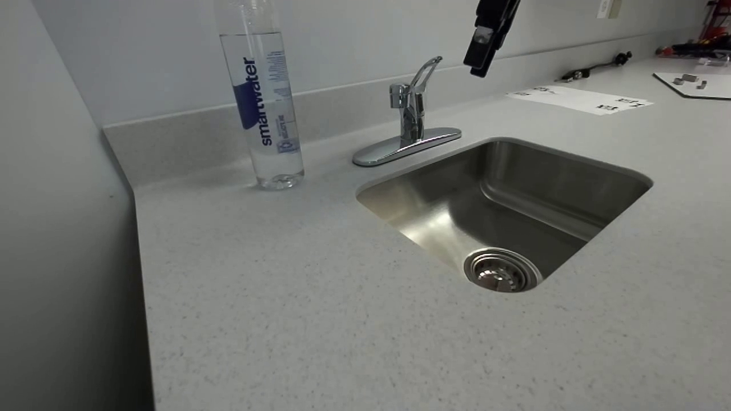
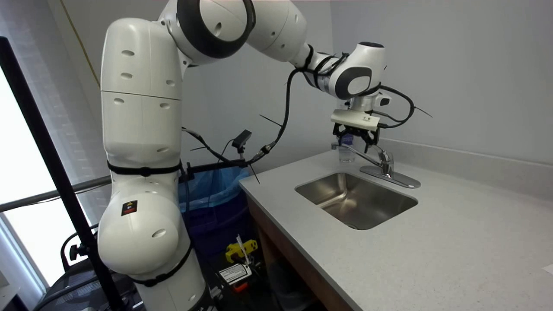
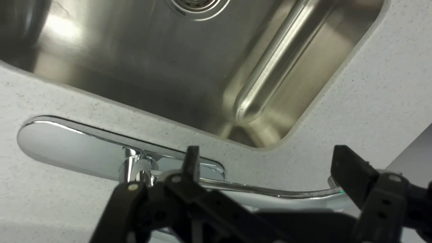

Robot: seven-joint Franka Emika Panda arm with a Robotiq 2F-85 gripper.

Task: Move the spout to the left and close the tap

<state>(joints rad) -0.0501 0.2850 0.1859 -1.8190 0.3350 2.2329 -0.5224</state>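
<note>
The tap (image 1: 412, 124) is chrome, with an upright body, an oval base plate and a raised lever handle (image 1: 425, 74). It also shows in an exterior view (image 2: 387, 166) and in the wrist view (image 3: 74, 152). The slender spout (image 2: 359, 152) extends toward the bottle's side of the counter, off the basin's corner in the wrist view (image 3: 270, 198). Its nozzle (image 1: 398, 96) faces the camera in an exterior view. My gripper (image 3: 267, 149) is open and empty, its fingers wide apart over the spout's length. It shows near the tap in both exterior views (image 1: 478, 64) (image 2: 353, 146). Contact cannot be told.
A steel sink (image 1: 559, 182) is set into the grey counter (image 1: 257, 319) in front of the tap. A clear water bottle (image 1: 268, 114) stands beside the tap. The wall and backsplash (image 2: 475, 157) are close behind. Paper (image 1: 577, 100) lies farther along.
</note>
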